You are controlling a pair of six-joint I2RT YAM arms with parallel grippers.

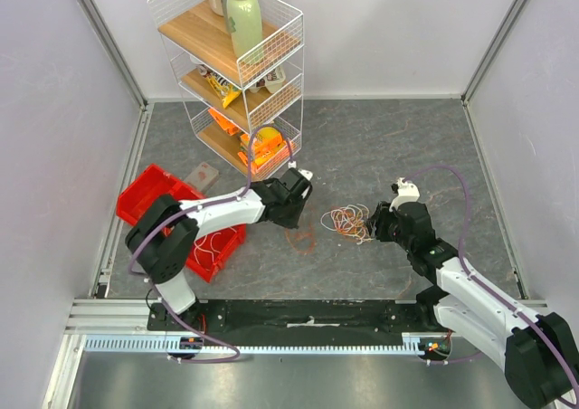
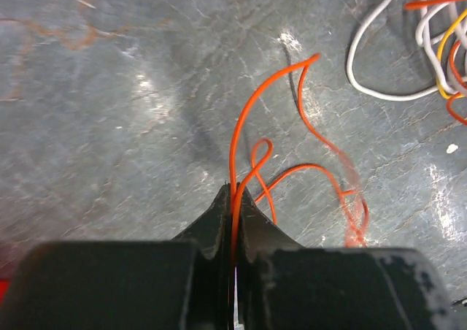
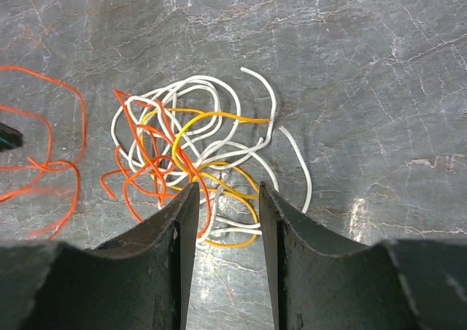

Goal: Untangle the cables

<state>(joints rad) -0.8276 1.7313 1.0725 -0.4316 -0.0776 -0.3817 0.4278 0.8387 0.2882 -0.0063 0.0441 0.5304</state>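
The cables (image 1: 348, 221) lie as a loose tangle of orange, yellow and white wires on the grey table (image 1: 380, 147), between the two arms. One orange cable (image 2: 237, 136) has been drawn apart from the tangle (image 2: 430, 45) and curls over the table to its left (image 1: 301, 238). My left gripper (image 2: 235, 193) is shut on this orange cable, which runs up between its fingertips. My right gripper (image 3: 226, 187) stands open just above the near edge of the tangle (image 3: 193, 147), with white and yellow loops on the table between its fingers. The separate orange cable (image 3: 51, 162) shows at the left of the right wrist view.
A red bin (image 1: 149, 192) with some wires in it sits at the left, under the left arm. A white wire shelf (image 1: 237, 74) with a bottle and snack packs stands at the back left. A small brownish flat item (image 1: 201, 174) lies next to the bin.
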